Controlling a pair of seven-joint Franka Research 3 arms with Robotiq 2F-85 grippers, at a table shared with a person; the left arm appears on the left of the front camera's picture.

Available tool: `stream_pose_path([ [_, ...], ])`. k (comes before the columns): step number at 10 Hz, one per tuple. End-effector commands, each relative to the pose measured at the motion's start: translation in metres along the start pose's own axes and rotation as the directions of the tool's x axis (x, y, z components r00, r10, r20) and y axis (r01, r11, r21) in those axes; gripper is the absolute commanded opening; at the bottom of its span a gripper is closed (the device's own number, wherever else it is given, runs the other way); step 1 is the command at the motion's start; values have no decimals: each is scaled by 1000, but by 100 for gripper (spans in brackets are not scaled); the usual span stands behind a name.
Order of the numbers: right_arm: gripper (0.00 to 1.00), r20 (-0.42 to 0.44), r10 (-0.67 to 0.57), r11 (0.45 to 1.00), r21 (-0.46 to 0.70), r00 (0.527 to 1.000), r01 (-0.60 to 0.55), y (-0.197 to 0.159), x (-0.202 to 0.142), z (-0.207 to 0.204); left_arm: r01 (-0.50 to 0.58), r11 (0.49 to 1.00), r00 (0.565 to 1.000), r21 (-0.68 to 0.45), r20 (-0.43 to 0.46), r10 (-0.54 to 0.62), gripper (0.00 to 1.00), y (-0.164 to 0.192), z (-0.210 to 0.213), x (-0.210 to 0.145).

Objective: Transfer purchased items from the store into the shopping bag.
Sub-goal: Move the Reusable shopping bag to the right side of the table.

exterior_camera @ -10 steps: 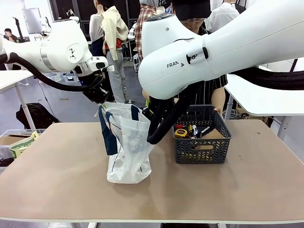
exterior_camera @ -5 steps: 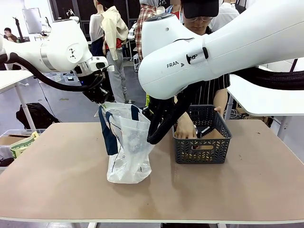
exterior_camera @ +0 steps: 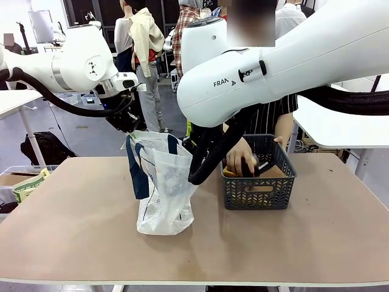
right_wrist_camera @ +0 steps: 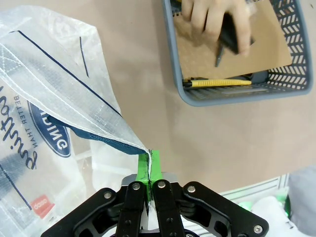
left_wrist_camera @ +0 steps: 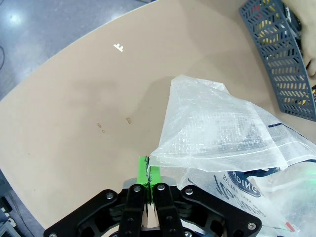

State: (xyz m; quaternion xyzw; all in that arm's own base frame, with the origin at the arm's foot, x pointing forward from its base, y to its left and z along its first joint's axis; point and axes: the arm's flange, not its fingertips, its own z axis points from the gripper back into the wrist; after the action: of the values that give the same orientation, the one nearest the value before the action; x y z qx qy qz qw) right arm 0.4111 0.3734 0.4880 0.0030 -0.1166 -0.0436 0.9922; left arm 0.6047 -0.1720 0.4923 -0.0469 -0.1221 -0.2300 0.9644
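Since a second ago the person's hand (exterior_camera: 241,163) has come down into the basket (exterior_camera: 258,194) and now curls round a dark thing (right_wrist_camera: 231,37) lying on the tan sheet (right_wrist_camera: 269,44); a yellow stick (right_wrist_camera: 219,82) lies along the basket's wall beside it. Neither of my arms has shifted. My left gripper (left_wrist_camera: 148,171) is pinched tight on one edge of the bag (left_wrist_camera: 217,128), and my right gripper (right_wrist_camera: 149,165) is pinched on the opposite edge, so the mouth is stretched open between them above the table (exterior_camera: 73,219). The bag stands just beside the basket, on its side toward my left, not touching it as far as I can tell. The edge my right gripper holds is the one nearer the basket, so I judge that the goods must come over that edge to drop in. The person's hand is far nearer the goods than either of my grippers, and I reckon my part is to keep the mouth wide and steady.
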Motion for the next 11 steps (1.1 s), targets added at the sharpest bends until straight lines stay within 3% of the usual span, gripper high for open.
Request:
stream_pose_path([
  [1,0,2,7,1000,-1,1000,-7,-2,0,-1,-4,1000,1000,4,7,4,0,1,1,0],
  [11,0,2,7,1000,-1,1000,-7,-2,0,-1,-4,1000,1000,4,7,4,0,1,1,0],
])
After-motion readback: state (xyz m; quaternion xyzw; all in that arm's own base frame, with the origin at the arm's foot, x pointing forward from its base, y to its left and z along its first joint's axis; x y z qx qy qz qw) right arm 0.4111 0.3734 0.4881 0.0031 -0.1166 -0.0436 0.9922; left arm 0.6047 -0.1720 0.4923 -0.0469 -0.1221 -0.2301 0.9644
